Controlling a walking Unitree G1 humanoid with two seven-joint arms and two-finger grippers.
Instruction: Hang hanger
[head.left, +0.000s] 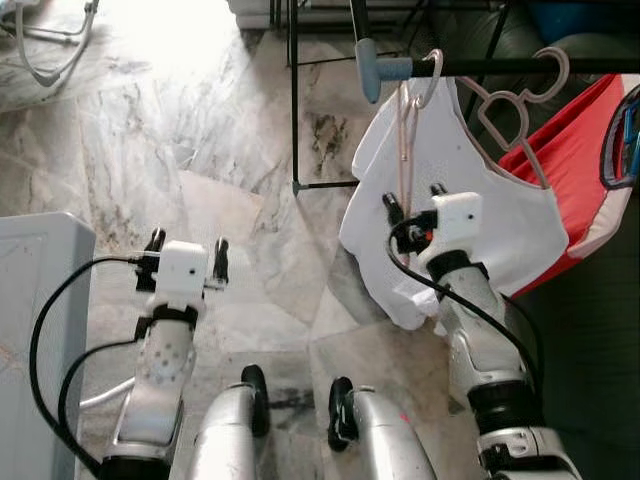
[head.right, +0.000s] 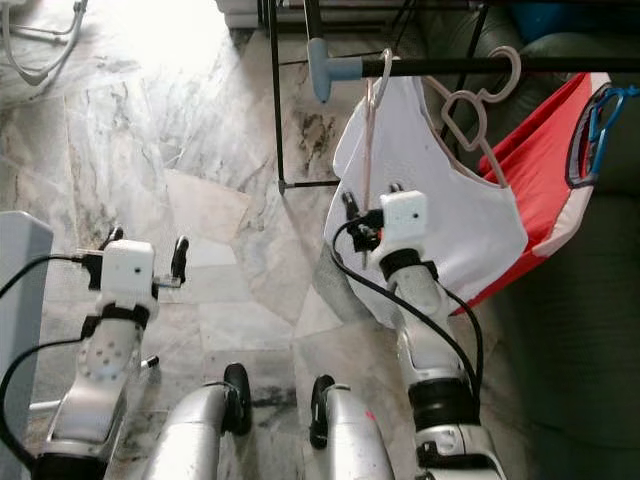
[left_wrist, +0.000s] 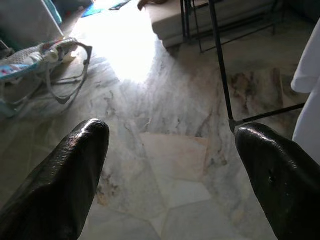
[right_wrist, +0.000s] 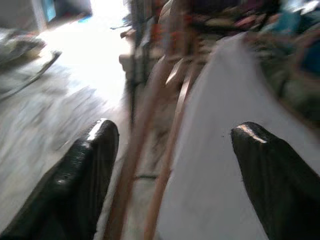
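An empty pink hanger (head.left: 404, 140) in front of a white garment (head.left: 500, 215) hangs by its hook on the black rail (head.left: 530, 66), close to the rail's blue-grey end cap (head.left: 375, 68). My right gripper (head.left: 413, 198) is open just in front of the garment, its fingers standing on either side of the hanger's lower part. In the right wrist view the pink hanger arms (right_wrist: 150, 150) and white cloth (right_wrist: 210, 150) lie between the open fingers, blurred. My left gripper (head.left: 187, 243) is open over the marble floor, holding nothing.
A second pale hanger (head.left: 520, 100) holds the white garment further along the rail, with a red garment on a blue hanger (head.left: 620, 140) beyond. A dark green sofa (head.left: 590, 330) is on the right, a white appliance (head.left: 40, 300) on the left. The rack's black leg (head.left: 293, 100) stands ahead.
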